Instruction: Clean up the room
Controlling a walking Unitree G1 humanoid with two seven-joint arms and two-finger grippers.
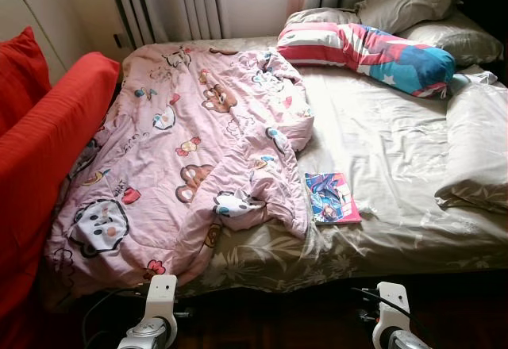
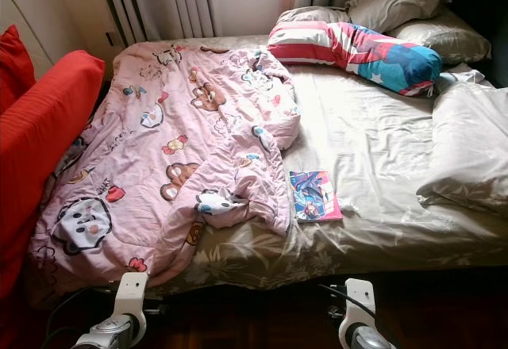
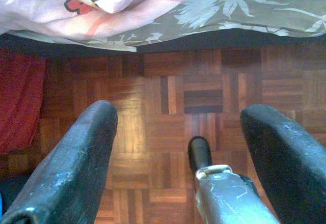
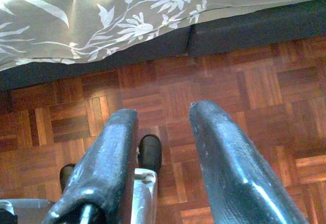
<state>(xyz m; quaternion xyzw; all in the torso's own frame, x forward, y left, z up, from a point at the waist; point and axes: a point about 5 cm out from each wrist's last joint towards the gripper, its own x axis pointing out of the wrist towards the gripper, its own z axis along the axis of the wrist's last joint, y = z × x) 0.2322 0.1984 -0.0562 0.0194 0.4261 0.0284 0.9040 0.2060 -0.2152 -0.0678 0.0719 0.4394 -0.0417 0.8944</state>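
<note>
Pink quilt [image 2: 178,155] rumpled on bed [image 2: 381,151]; book [image 2: 314,196] beside it

We count one bed [image 1: 413,242], carrying one pink cartoon-print quilt [image 1: 182,166], one thin colourful book [image 1: 332,198] and one long striped red-and-blue bolster [image 1: 365,50]. Beige pillows number four: three along the far edge [image 1: 480,147] and one at the right edge. Beside the bed we count two red cushions [image 1: 20,71] [image 1: 48,139].
</note>
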